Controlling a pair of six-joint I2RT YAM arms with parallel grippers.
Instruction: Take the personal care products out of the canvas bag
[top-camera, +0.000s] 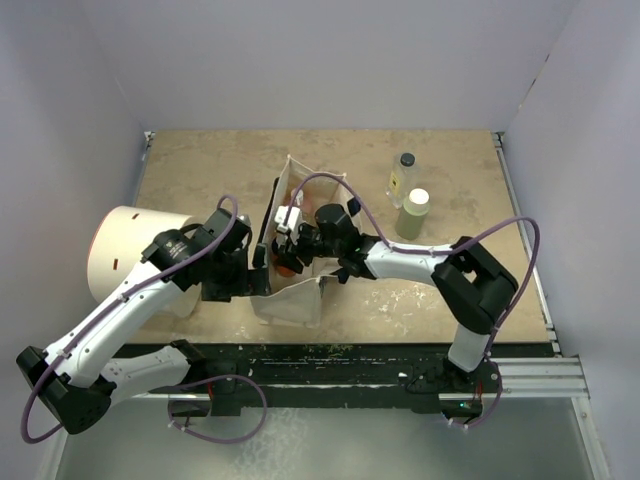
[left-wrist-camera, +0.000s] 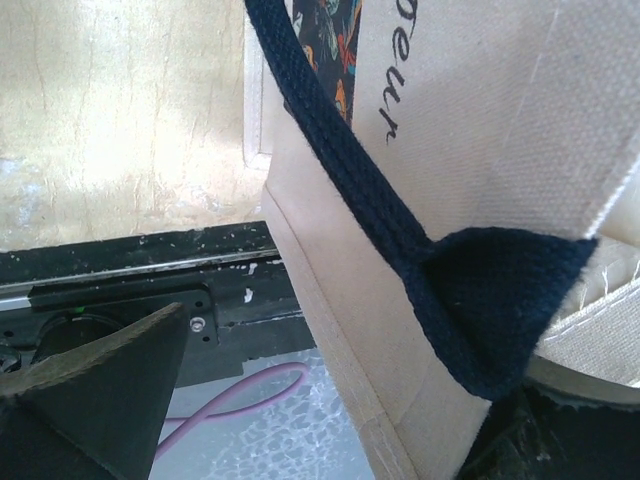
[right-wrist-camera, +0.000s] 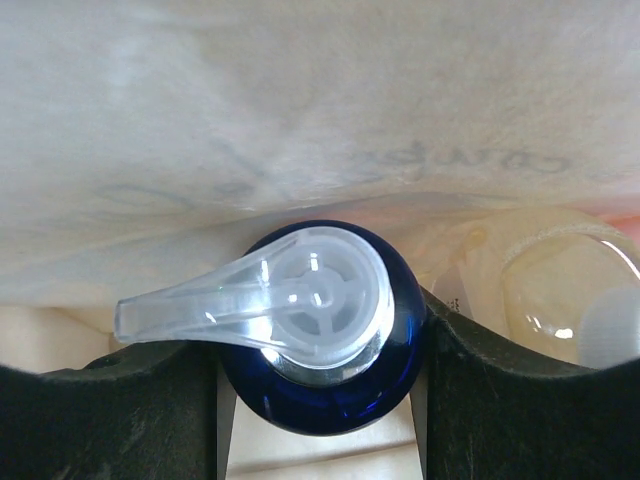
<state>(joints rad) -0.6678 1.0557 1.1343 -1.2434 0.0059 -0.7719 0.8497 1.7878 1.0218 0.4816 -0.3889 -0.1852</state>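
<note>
The canvas bag (top-camera: 295, 300) stands mid-bench, one bag, mouth up. Several bottles show inside it, among them a dark-blue pump bottle (right-wrist-camera: 320, 340), which the right gripper (right-wrist-camera: 320, 385) clasps with a finger pressed on each side, and a clear yellowish one (right-wrist-camera: 560, 290) just beside it. The left gripper (left-wrist-camera: 340, 380) is spread wide around the bag's corner and black strap (left-wrist-camera: 380, 230). Two more bottles stand on the bench (top-camera: 200, 170) right of the bag: one clear black-capped (top-camera: 403, 180), one olive-green (top-camera: 414, 215). One white cylinder (top-camera: 125, 250) lies left.
</note>
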